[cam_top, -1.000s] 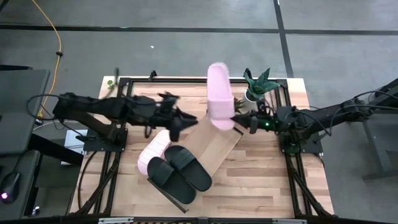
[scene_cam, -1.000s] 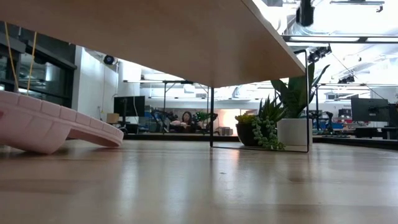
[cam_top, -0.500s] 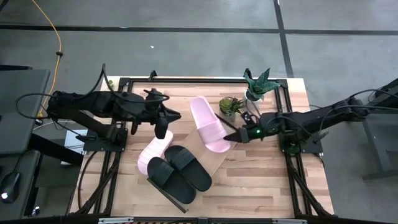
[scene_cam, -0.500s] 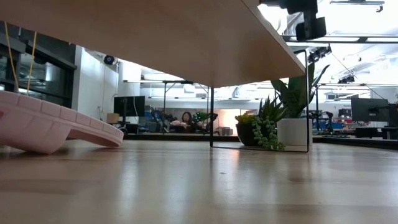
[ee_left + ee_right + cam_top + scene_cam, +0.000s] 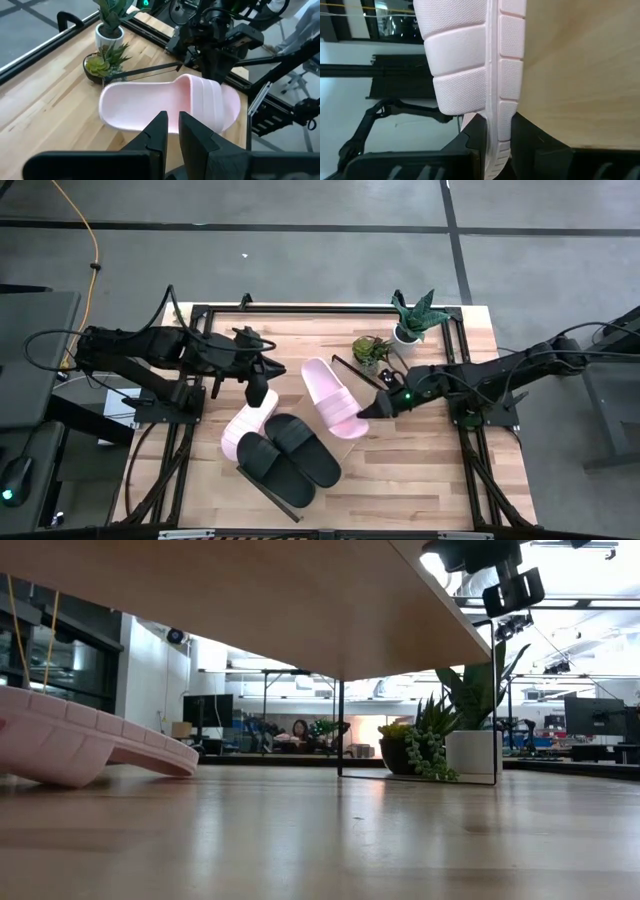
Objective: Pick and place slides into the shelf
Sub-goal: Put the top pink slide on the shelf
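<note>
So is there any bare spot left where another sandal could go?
The shelf has room left: it holds only the two black sandals, with one pink sandal on the tabletop and the other in the right gripper. Bare tabletop lies beside the shelf, below the right arm. It is crowded near the plants.

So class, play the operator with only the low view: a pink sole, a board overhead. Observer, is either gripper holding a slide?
Observer: Yes. The right gripper is shut on a pink slide, at its sole's edge.
Operator: Where is that slide?
Observer: In the air above the shelf, to the right of the two black slides.
Operator: And the left gripper?
Observer: The left gripper holds nothing; it is near the other pink slide.
</note>
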